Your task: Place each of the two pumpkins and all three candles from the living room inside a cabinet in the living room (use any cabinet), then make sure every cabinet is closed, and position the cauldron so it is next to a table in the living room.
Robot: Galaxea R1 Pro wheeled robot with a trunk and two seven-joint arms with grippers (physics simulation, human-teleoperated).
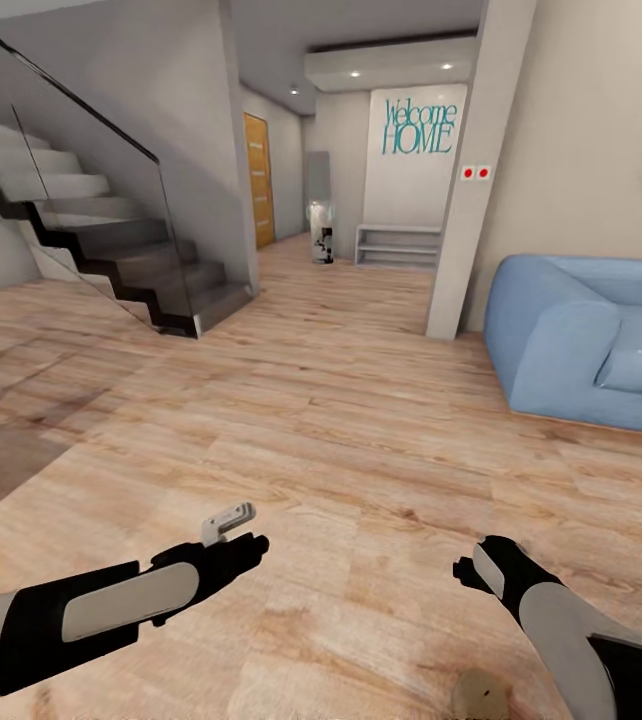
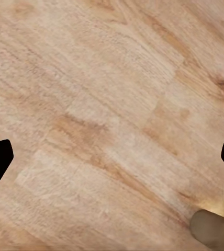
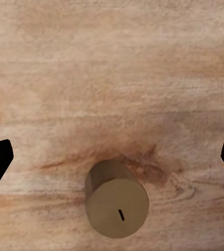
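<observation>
Hovering your spread right gripper (image 3: 112, 157) over one candle (image 3: 116, 199) on the floor (image 1: 341, 450); left gripper (image 2: 112, 157) spread, empty; nothing visibly stowed.

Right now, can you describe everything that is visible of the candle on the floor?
The candle is a short, stubby cylinder of matte beige-tan, wax-like material, with a flat round top and a small dark wick mark near its middle. It stands upright on the wooden floor, touching nothing else. The right gripper hangs above it, fingers spread wide and not holding it. In the head view the candle sits at the bottom edge, beside the right forearm. In the left wrist view only its edge appears.
</observation>
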